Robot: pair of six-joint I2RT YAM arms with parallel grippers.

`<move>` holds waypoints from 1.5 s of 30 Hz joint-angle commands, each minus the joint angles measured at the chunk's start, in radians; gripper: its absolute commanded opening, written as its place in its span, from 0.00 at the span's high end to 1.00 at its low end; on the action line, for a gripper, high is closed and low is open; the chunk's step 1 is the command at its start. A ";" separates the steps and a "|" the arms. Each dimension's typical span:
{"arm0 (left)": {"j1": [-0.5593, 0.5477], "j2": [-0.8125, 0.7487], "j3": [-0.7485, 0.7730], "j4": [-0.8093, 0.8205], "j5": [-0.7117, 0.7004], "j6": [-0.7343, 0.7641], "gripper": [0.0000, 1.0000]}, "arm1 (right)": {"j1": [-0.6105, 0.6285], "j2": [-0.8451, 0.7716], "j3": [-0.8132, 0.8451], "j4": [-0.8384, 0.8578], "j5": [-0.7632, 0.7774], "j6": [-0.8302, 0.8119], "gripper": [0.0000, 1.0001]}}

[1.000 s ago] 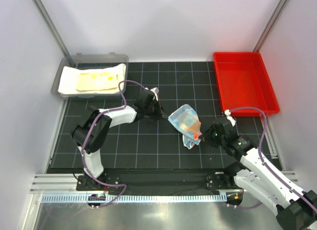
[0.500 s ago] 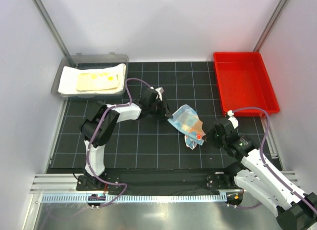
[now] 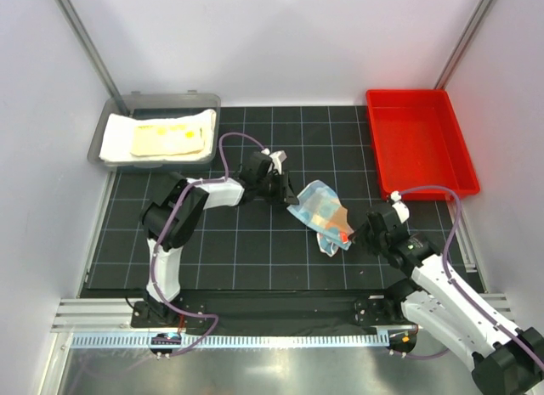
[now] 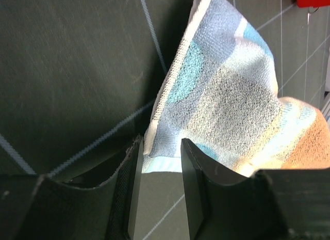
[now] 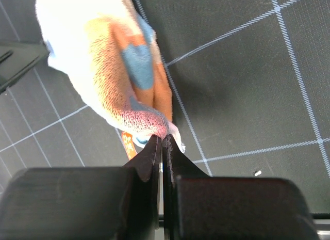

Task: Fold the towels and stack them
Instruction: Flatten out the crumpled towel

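Observation:
A light-blue towel [image 3: 319, 210] with orange and pastel patches lies crumpled on the black grid mat, mid-right. My left gripper [image 3: 285, 191] is at its left edge. In the left wrist view the left gripper [image 4: 161, 147] is open, and a white-hemmed corner of the towel [image 4: 227, 95] reaches just between its fingertips without being pinched. My right gripper [image 3: 354, 234] is at the towel's near right end. In the right wrist view the right gripper [image 5: 163, 141] is shut on the towel's orange-speckled edge [image 5: 118, 59]. A white towel [image 3: 117, 142] and a pale yellow towel [image 3: 167, 140] lie folded in the back left.
The two folded towels rest in a grey bin [image 3: 161, 99] at the back left corner. A red tray [image 3: 421, 140] stands at the back right. White walls with metal posts close in the mat on three sides.
My left gripper has moved right to the towel's edge and opened. My right gripper has closed on the towel's near corner and shifted slightly right.

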 commanded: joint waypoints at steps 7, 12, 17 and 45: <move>-0.018 -0.009 -0.060 -0.090 0.034 -0.004 0.63 | -0.009 0.005 -0.020 0.070 -0.022 -0.007 0.99; -0.024 -0.055 -0.119 -0.005 0.083 -0.061 0.64 | -0.015 -0.010 -0.016 0.048 0.003 -0.022 0.99; -0.041 -0.088 -0.225 0.178 0.164 -0.171 0.63 | -0.018 -0.004 -0.020 0.062 -0.006 -0.030 0.99; -0.090 -0.112 -0.356 0.311 -0.018 -0.304 0.84 | -0.020 -0.041 -0.013 0.044 -0.009 -0.065 0.99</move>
